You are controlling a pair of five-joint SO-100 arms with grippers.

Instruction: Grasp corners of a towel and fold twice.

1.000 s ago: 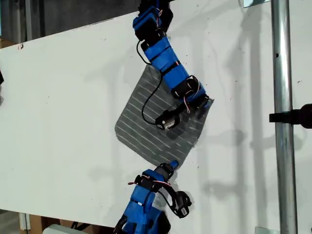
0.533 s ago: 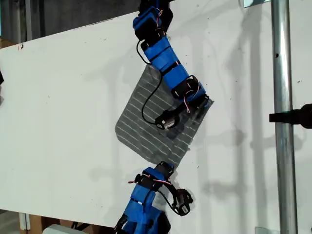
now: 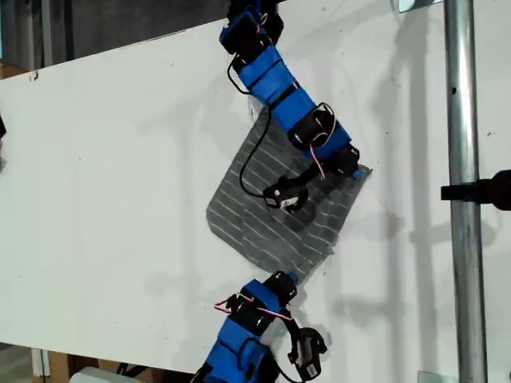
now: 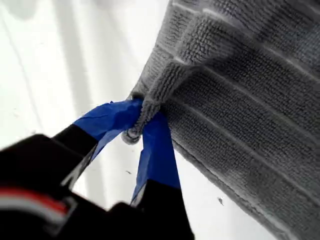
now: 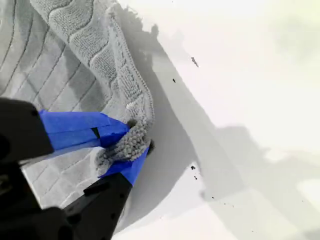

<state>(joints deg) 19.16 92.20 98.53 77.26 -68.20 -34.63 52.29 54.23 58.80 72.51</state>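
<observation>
I am looking down on a white counter (image 3: 120, 159) with a dark grey towel (image 3: 271, 207) near its middle, two of its corners lifted off the counter. The towel has thin white stripes. It is turned like a diamond, with one corner pointing to each counter edge.

One blue arm (image 3: 279, 88) is reaching in from the counter edge at the top of the exterior view. It is stretching low and diagonally across the towel, and its tip is meeting the towel corner that points toward the exterior view's right, near an upright metal pole (image 3: 459, 199). Another blue arm (image 3: 247, 327) is rising from the counter edge at the bottom of the exterior view. It is angling up to the towel corner nearest that edge. I cannot tell from the wrist views which arm is which.

Up close, my first pincer (image 4: 137, 125) is clenching a towel corner (image 4: 134, 132) between its two blue-taped jaws. The cloth (image 4: 240, 100) is bunching into a ridge just beyond the grip and spreading out over the counter from there.

My second pincer (image 5: 131, 142) is likewise pinching a different rounded corner (image 5: 127, 142). That towel edge (image 5: 60, 75) is lifting and curling off the counter and casting a dark shadow beside it.
</observation>
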